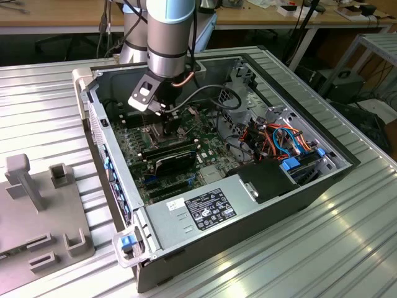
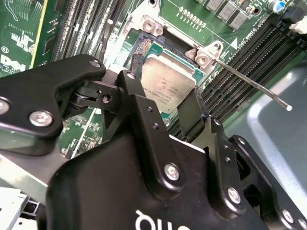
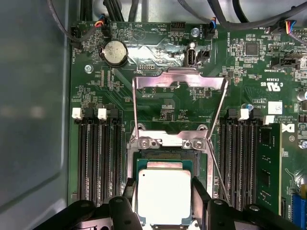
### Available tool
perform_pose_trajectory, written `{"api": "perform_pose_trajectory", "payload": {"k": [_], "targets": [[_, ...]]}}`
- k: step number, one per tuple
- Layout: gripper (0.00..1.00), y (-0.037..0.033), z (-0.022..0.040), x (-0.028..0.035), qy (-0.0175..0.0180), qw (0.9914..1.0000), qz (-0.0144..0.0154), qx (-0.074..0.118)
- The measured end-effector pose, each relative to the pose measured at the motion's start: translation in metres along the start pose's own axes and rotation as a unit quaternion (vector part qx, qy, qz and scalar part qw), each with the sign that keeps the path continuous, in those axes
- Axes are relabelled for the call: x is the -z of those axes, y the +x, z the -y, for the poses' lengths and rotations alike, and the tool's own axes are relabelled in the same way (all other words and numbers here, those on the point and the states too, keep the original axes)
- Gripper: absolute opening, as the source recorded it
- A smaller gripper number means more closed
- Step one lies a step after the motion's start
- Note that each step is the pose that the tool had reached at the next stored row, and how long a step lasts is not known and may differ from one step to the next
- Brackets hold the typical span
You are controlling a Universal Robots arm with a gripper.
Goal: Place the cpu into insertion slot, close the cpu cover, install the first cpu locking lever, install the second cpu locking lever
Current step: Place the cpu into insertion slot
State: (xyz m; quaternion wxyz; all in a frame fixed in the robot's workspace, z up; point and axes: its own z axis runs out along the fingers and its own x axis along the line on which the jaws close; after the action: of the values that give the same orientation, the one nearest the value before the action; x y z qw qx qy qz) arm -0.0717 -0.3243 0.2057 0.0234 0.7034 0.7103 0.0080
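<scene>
Ribbed metal table [image 1: 56, 105] carries an open computer case [image 1: 298, 202], and the robot arm reaches down into it over the green circuit board [image 1: 211, 155]. A grey fixture block [image 1: 37, 205] sits on the table at the exterior view's left, well apart from the case.

The gripper [image 3: 165, 203] has its two black fingers [image 3: 130, 203] drawn in against opposite edges of the cpu [image 3: 163, 191], so the silvery chip is pinched between them. In both wrist views the chip sits directly over the insertion slot [image 3: 165, 155], whose dark rim shows just past one edge of the chip. I cannot tell whether it is fully seated or just above the pins.

The cpu cover [image 3: 180, 80] is swung open, standing up from its hinge at the far edge of the socket. A thin locking lever [image 2: 249, 84] is unlatched, angling out beside the socket across the long black memory slots [image 3: 98, 163].
</scene>
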Motion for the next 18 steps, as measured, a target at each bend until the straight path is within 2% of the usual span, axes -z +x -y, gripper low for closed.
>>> {"api": "perform_pose_trajectory", "payload": {"k": [6,10,18], "targets": [[0.55,-0.0012,-0.0001,-0.0062,0.0011,1.00000,0.0000,0.000],[0.55,-0.0014,-0.0003,-0.0065,0.0011,1.00000,-0.0001,0.000],[0.55,-0.0059,0.0006,-0.0065,0.0011,1.00000,0.0000,0.000]]}}
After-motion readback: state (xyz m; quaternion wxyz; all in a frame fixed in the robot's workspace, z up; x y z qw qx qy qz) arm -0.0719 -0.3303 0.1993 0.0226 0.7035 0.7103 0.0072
